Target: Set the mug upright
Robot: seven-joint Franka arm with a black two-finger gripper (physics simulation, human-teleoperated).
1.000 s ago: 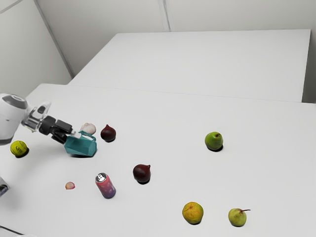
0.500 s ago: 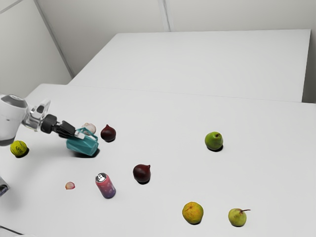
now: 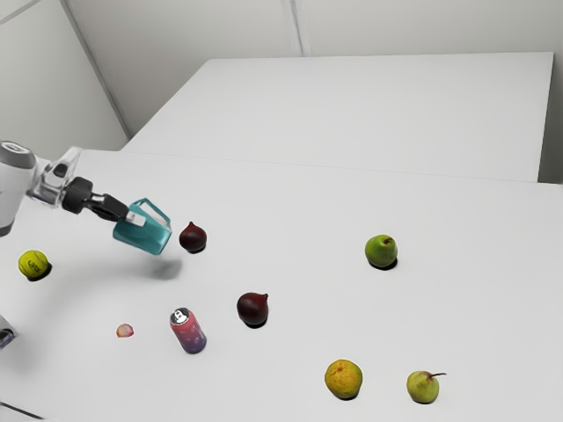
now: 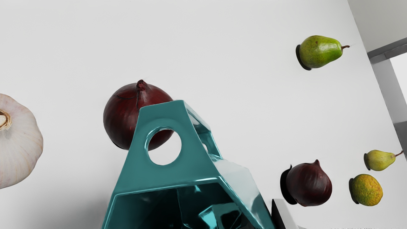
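Starting at the exterior view's left, I have a yellow ball (image 3: 33, 264) on the table (image 3: 290, 202), near my arm. Next come a small pinkish piece (image 3: 125, 331), lying flat, and, farther back, my gripper (image 3: 135, 218). It is clamped on the mug (image 3: 145, 236), one finger (image 4: 284, 213) flat against the outer wall; I can't make out the other.

I have the mug off the table, its shadow apart from it and below. It is tipped, not upright: the long axis slants down away from my hand, base low toward the exterior view's right, mouth higher and facing back at me. In the wrist view I look into its dark inside, with the handle (image 4: 165, 111) standing out from the upper side, in front of an onion. The garlic (image 4: 19, 143) is near that onion, apart from it.

Further right, the can (image 3: 187, 331) stands upright. The near-mug onion (image 3: 193, 238) sits behind it, and a second onion (image 3: 252, 309) is to the right. Then come the orange (image 3: 343, 378), the green pear (image 3: 381, 251) well behind it, and last the small pear (image 3: 422, 387).
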